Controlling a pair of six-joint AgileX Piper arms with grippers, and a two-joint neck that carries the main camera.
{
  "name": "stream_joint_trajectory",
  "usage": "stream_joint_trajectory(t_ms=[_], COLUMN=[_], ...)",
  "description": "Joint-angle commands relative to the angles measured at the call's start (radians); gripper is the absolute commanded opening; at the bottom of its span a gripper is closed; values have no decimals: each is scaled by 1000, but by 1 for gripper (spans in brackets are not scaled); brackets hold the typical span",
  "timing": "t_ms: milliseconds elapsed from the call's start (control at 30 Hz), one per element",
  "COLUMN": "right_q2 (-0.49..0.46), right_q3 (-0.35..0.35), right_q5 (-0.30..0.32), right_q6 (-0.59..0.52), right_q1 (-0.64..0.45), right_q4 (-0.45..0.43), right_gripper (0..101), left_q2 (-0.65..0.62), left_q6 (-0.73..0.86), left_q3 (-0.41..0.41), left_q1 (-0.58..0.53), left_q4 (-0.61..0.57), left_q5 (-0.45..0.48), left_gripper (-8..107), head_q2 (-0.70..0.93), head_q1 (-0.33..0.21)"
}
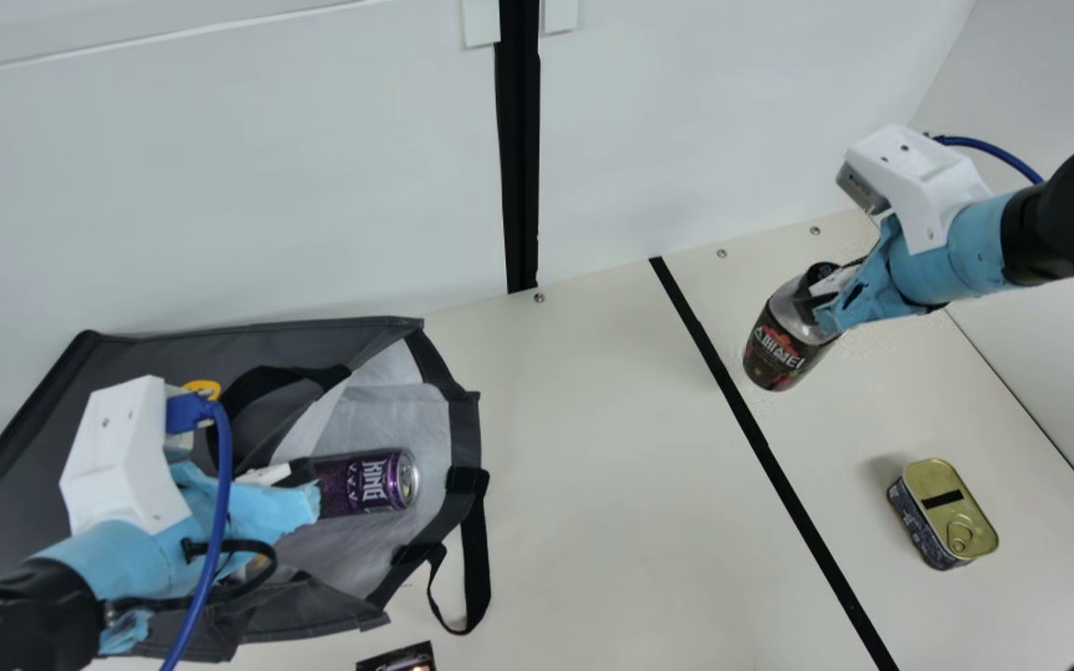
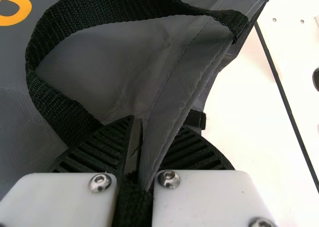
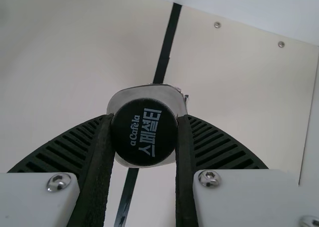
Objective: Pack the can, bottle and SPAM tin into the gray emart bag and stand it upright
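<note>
Left gripper (image 1: pixel 302 477), nearly closed, pinches one bag (image 1: pixel 159 356) containing one can (image 1: pixel 358 483); right gripper (image 1: pixel 826 291), cap-wide, clamps one bottle (image 1: pixel 782 347); one tin (image 1: pixel 945 514) apart.

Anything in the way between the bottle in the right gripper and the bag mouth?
Nothing visible stands between the bottle and the gray bag; only a flat black line crosses the table there. At the mouth, the purple can lies just inside, and a handle loop hangs out, which might snag.
</note>
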Motion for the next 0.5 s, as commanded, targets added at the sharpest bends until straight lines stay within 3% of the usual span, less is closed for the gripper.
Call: stream_joint_trajectory(t_ms=[0,467], right_q2=[-27,-180], right_q3=[22,169], right_q5=[-2,-2], right_q6=[-8,-63], right_q1=[8,92], right_q4=[-1,9], right_gripper=[0,0], left_q2=[0,0], left_q6=[0,0], left_q3=[0,0], left_q1=[0,0], left_q4=[0,0], left_q5=[0,0], left_gripper=[-8,-8], head_q2=[-1,-1], head_q1=[-23,-23])
